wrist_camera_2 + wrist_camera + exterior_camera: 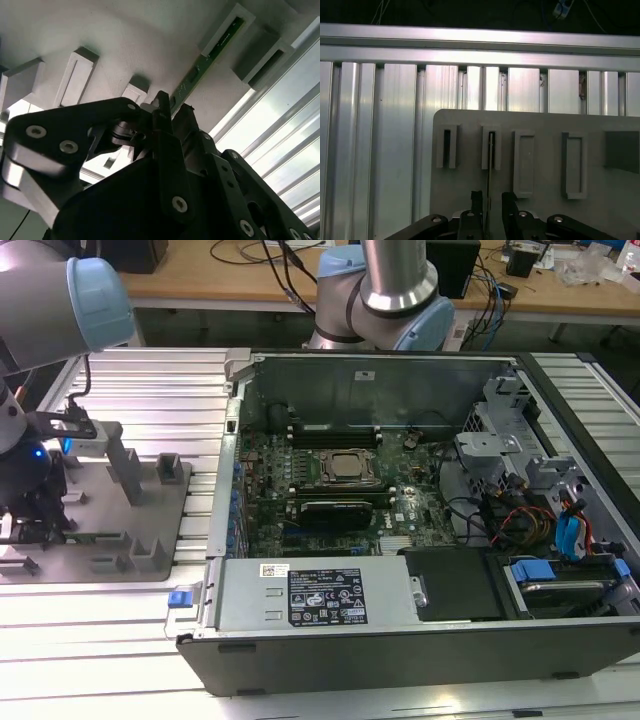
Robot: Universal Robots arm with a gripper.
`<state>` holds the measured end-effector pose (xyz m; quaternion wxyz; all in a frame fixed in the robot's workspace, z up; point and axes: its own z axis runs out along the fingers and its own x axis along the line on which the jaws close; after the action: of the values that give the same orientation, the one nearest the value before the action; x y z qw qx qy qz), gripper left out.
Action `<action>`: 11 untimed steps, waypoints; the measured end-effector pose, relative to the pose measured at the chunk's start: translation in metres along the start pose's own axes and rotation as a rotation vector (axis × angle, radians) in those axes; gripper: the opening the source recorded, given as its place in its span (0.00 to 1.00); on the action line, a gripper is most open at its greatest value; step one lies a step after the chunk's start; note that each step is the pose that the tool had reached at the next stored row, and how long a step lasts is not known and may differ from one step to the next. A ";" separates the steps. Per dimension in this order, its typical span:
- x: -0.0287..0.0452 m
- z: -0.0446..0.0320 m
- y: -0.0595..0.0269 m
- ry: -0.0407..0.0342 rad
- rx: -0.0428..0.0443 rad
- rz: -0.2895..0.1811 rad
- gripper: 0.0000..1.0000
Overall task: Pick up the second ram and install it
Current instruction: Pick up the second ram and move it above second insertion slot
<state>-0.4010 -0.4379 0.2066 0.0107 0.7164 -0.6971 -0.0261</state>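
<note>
1 gripper [490, 197] astride 1 second ram [210, 57] on 1 grey fixture [540, 125]; jaws apart, not clamped.

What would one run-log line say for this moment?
stage: pick | gripper: open, astride second ram | ram: standing in gray fixture slot | install: not done

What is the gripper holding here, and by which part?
Nothing yet: the gripper straddles the green ram stick, with a gap showing between fingers and stick.

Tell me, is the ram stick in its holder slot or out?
In: the second ram stands on edge, its end inside the gray holder slot.
</note>
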 end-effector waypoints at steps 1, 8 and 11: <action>0.0000 0.0000 0.0000 0.0000 0.0000 0.000 0.26; 0.0031 0.0000 0.0001 0.0000 0.0000 0.000 0.19; 0.0033 -0.0001 0.0001 0.0000 0.0000 0.000 0.10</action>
<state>-0.4010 -0.4412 0.2066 0.0107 0.7164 -0.6971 -0.0261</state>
